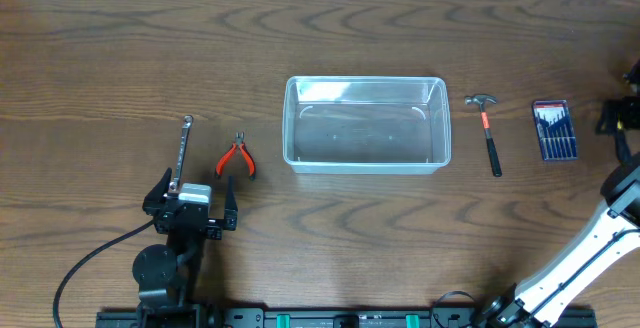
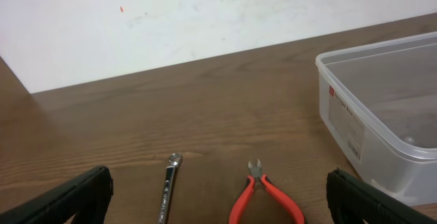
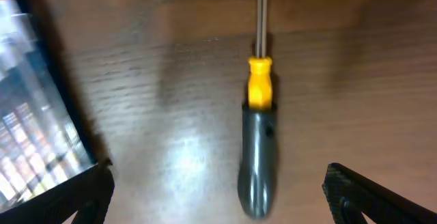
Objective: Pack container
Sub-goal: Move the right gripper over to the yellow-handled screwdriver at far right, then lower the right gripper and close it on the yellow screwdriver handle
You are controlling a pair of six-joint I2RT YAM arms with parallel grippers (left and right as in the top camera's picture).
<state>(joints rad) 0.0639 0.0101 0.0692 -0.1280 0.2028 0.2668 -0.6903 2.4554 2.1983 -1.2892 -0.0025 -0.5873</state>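
Both my grippers stand wide and hold nothing. The clear container sits empty in the middle of the counter, with every tool outside it.

My left gripper hovers just in front of the wrench and the red-handled pliers, which lie near each other. If I go down for one, a finger could clip the other and skid it away. The flat wrench could also slip out of a poor pinch against the wood.

My right gripper hangs over a screwdriver with a round grey handle and a yellow collar, and it may roll off line as I close. The screwdriver-set case lies near on one side, so a finger could catch its edge.

The hammer lies just beside the container. It looks head-heavy and would likely tip if I grip it mid-handle.

The see-through walls are hard to judge, so a low carry could knock the rim and shove the container.
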